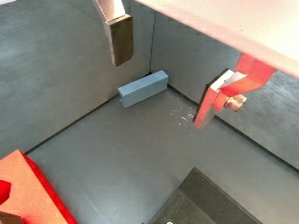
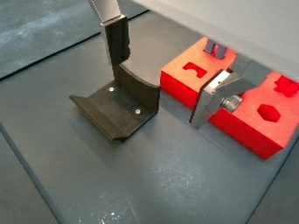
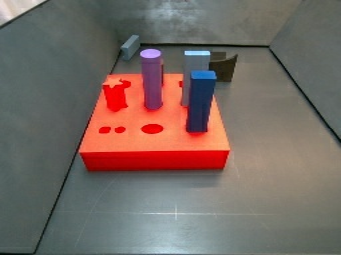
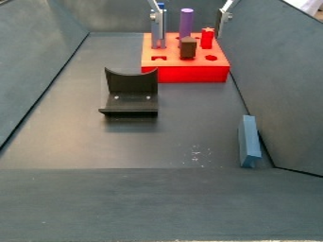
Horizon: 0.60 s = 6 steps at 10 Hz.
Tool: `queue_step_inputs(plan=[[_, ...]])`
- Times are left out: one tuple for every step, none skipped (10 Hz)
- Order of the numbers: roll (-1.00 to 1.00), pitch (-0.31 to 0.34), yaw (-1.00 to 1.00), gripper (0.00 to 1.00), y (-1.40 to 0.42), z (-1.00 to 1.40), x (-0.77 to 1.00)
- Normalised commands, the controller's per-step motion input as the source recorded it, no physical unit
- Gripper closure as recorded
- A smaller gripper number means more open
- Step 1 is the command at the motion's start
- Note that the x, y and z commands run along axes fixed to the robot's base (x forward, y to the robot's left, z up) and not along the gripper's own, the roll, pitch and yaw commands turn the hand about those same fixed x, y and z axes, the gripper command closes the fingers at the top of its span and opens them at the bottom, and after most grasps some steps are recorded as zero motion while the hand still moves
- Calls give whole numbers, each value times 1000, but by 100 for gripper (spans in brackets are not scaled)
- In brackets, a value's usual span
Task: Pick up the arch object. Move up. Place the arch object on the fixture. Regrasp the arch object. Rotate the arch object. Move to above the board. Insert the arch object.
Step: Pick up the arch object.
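We see a dark grey floor (image 4: 139, 151) walled by grey panels. The largest thing on it is the red board (image 3: 154, 141), at the far end in a side view (image 4: 190, 68). Just in front of the board is the fixture (image 4: 128, 92), a dark L-shaped bracket on its base plate; it also shows in a wrist view (image 2: 117, 107), close beside the board's corner but apart from it.

Five pieces stand upright in the board: a tall purple cylinder (image 3: 151, 78), a dark blue rectangular post (image 3: 201, 100), a paler blue post (image 3: 197, 60) behind that one, a short red piece (image 3: 116, 96) near one edge, and a short brown block by the purple cylinder. Shaped holes (image 3: 151, 127) lie open in the board's top.

The arch object (image 4: 250, 140) is a blue-grey slab lying on the floor against a side wall, well apart from both the fixture and the board. In a wrist view (image 1: 143, 89) it sits in the corner where floor and wall meet. We cannot make out its arch cut-out from any view.

The gripper (image 2: 159, 89) hangs above the floor near the fixture and the board, its fingers (image 2: 117, 44) spread wide with nothing between them. It is well apart from the arch object.
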Motion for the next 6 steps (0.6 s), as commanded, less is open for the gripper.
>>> queue_step_inputs(plan=[[-107, -247, -214, 0, 217, 0, -569], [26, -67, -174, 0, 354, -183, -566], [37, -64, -214, 0, 543, -343, -774], [-7, 0, -409, 0, 497, -486, -503], [-31, 0, -671, 0, 229, -574, -420], [-80, 0, -597, 0, 291, -657, -431]])
